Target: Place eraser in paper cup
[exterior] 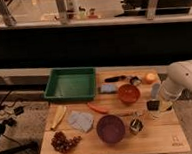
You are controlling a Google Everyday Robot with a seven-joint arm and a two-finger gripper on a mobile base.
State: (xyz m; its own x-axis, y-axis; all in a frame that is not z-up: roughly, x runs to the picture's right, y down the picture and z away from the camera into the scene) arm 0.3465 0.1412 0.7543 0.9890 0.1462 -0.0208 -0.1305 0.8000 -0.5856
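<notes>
My gripper (153, 106) hangs from the white arm at the table's right side, well above the tabletop, in front of the light blue cup (155, 90). A small flat black slab, the eraser (153, 105), shows at the gripper's end; I cannot tell whether it is held or lying under the gripper. A pale shape (165, 107) just right of the gripper, partly hidden by the wrist, may be the paper cup. The small metal cup (135, 125) stands left of and in front of the gripper.
A wooden table (160, 141) holds a green tray (70, 85), an orange bowl (128, 93), a purple bowl (110, 128), grapes (62, 142), a banana (58, 117), a blue cloth (81, 121), a carrot (98, 109), an orange fruit (149, 78) and a dark long-handled tool (115, 79).
</notes>
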